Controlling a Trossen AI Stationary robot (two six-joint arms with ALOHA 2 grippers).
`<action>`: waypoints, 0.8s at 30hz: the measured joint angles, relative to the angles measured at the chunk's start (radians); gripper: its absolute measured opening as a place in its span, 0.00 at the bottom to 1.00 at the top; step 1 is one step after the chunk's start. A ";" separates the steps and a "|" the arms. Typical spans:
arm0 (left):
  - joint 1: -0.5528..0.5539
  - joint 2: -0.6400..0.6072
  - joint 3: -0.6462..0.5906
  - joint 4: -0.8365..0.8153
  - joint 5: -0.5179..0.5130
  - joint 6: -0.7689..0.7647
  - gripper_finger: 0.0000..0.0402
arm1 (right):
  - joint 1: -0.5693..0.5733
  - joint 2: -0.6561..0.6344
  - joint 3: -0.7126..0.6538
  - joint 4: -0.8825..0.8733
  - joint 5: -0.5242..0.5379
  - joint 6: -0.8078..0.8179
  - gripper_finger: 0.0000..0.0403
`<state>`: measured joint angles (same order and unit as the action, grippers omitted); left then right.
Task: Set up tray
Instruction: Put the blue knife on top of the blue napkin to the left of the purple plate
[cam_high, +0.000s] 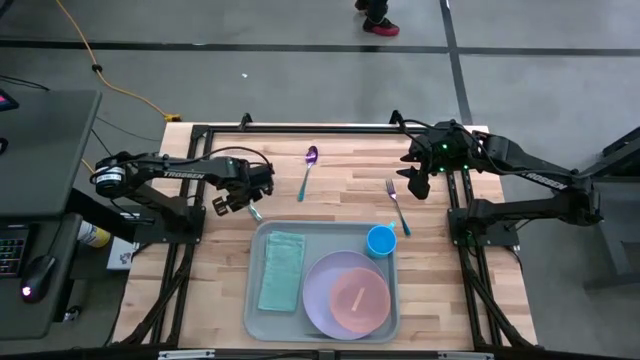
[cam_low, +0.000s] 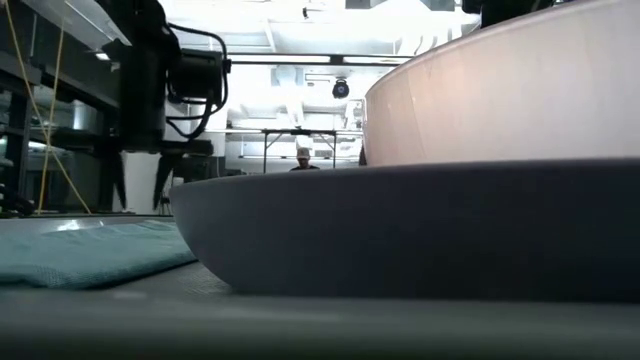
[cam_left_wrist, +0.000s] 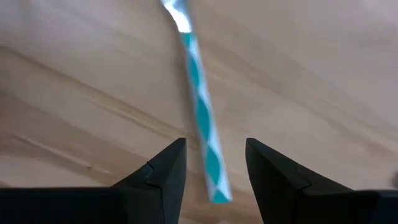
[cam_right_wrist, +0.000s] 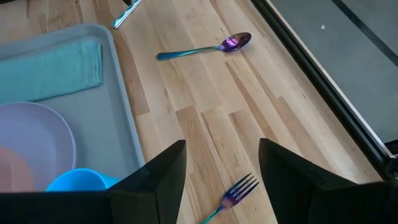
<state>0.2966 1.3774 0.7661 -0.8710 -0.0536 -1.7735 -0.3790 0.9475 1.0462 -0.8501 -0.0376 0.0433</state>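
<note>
Two grippers, both unclenched: your L gripper (cam_high: 243, 203) sits just upper-left of tray (cam_high: 254, 300), R gripper (cam_high: 418, 183) upper-right; tray's long axis runs left-right.

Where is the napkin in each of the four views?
High: napkin lies in the tray's left part, beside the plate.
Low: teal cloth at lower left, before the plate.
Left wrist: not in it.
Right wrist: upper left, in the tray.
Shared landmark: the plate.
</note>
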 joint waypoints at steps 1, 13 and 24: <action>0.000 0.004 0.000 -0.016 0.006 -0.003 0.49 | 0.000 0.000 0.000 0.000 0.000 0.000 0.44; 0.039 0.008 -0.053 0.059 0.040 -0.016 0.49 | 0.000 0.000 0.000 -0.007 0.000 -0.004 0.44; 0.050 0.008 -0.122 0.141 0.064 -0.023 0.49 | 0.000 0.000 0.000 -0.014 0.000 -0.011 0.44</action>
<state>0.3470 1.3857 0.6445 -0.7304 0.0101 -1.7969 -0.3790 0.9478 1.0462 -0.8639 -0.0380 0.0326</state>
